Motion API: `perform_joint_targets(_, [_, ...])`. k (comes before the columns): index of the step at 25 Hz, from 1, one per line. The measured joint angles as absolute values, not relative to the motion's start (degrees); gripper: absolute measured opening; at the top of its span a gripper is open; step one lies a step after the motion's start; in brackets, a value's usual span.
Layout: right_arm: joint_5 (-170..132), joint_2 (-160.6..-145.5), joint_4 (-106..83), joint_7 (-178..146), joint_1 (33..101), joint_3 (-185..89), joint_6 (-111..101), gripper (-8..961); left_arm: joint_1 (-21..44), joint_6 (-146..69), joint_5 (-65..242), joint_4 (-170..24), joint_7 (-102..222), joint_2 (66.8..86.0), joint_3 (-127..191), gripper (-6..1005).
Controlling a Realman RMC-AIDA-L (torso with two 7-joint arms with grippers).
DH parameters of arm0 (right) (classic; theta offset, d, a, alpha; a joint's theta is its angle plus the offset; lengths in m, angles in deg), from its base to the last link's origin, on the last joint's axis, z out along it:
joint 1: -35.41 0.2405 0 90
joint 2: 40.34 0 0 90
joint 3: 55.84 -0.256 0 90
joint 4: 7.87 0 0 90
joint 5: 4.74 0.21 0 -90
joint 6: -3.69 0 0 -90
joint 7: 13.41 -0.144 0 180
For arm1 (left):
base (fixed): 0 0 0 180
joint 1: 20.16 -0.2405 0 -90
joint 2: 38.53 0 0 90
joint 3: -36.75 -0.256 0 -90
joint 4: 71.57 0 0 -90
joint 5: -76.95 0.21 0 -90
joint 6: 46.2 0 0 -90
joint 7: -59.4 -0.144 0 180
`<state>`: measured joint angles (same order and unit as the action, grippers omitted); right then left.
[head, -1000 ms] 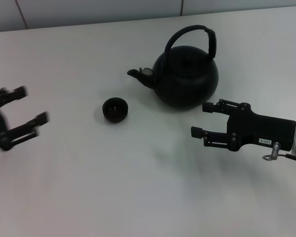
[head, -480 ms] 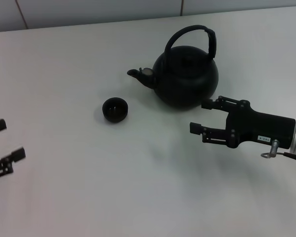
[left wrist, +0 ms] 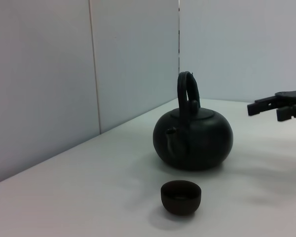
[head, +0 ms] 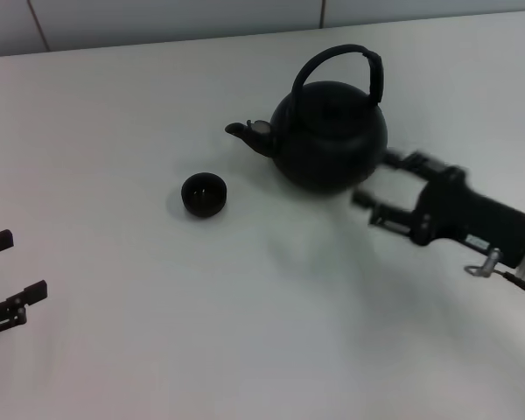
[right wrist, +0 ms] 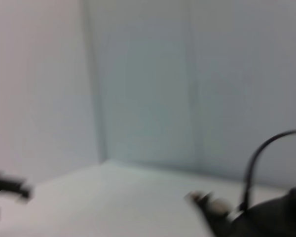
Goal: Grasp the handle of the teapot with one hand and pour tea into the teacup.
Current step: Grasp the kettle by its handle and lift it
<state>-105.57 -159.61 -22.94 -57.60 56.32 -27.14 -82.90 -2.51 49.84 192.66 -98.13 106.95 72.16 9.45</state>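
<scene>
Teapot (head: 331, 136) sits on the white table (head: 245, 332), just off the tips of my right pincer (head: 378, 188). Fingers of that pincer are spread apart, empty; the far finger lies close beside the pot's lower right flank, the near finger a little short of the pot's base. No contact visible between fingers and pot.

Handle (head: 341, 66) arches over the pot's top, above and beyond my right pincer, not grasped. Thicker part of the handle is on the side nearest that pincer. Spout points away from my right pincer, toward the teacup (head: 203, 194).

Teacup stands upright on the table, beyond the pot from my right pincer, near the spout but apart from it.

My left pincer (head: 2, 271) sits at the table's left edge, well apart from cup and pot, fingers spread, holding nothing.

Left wrist view: teacup (left wrist: 181, 197) nearest, teapot (left wrist: 193, 139) behind it with spout facing the camera, handle (left wrist: 187, 89) edge-on, right pincer's tips (left wrist: 271, 107) off to the pot's side, clear of it.

Right wrist view: handle (right wrist: 266, 158) and pot only partly seen.
</scene>
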Motion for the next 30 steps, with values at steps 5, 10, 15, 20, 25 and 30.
perform_joint_targets(5, [-85.69,-159.91,-5.7,-31.95,53.15,-36.75,-81.8,783,-2.53,49.62,192.61,-98.17,106.86,72.57,9.78,801])
perform_joint_targets(10, [-83.33,-159.95,-3.28,-28.99,53.96,-38.39,-78.9,783,-2.35,49.66,192.61,-98.2,106.88,72.65,10.38,801])
perform_joint_targets(15, [-83.22,-159.9,-3.33,-29.07,55.79,-38.53,-76.65,784,-2.2,49.83,192.45,-98.2,107.09,72.75,10.63,802])
perform_joint_targets(20, [-83.17,-159.85,-3.53,-28.88,58.97,-39.96,-72.57,784,-2.21,49.87,192.42,-98.2,107.05,73.01,11.0,802])
perform_joint_targets(25, [-83.17,-159.7,-3.95,-28.97,62.49,-40.06,-68.94,781,-2.31,49.92,192.42,-98.22,106.91,73.27,11.73,801])
perform_joint_targets(30, [-83.54,-159.71,-4.02,-29.26,65.47,-39.47,-65.86,772,-2.44,50.02,192.42,-98.29,106.8,73.45,12.51,801])
